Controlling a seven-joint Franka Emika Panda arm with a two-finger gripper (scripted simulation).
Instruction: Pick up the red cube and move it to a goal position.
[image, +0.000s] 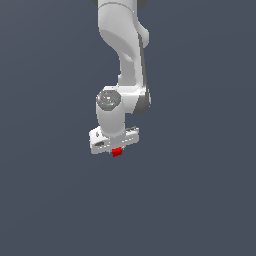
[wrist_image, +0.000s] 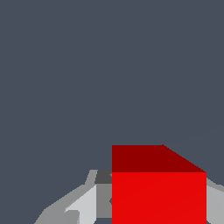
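Observation:
The red cube (image: 117, 152) shows as a small bright red block right under the white gripper (image: 116, 150) in the exterior view, near the picture's middle. In the wrist view the red cube (wrist_image: 158, 192) fills the space between the two grey fingers (wrist_image: 83, 203), which press on its sides. The gripper is shut on the cube. The white arm (image: 125, 60) comes down from the top of the exterior view. The fingertips are hidden behind the hand in the exterior view.
A plain dark blue-grey ground (image: 200, 200) fills both views. No other object or edge shows.

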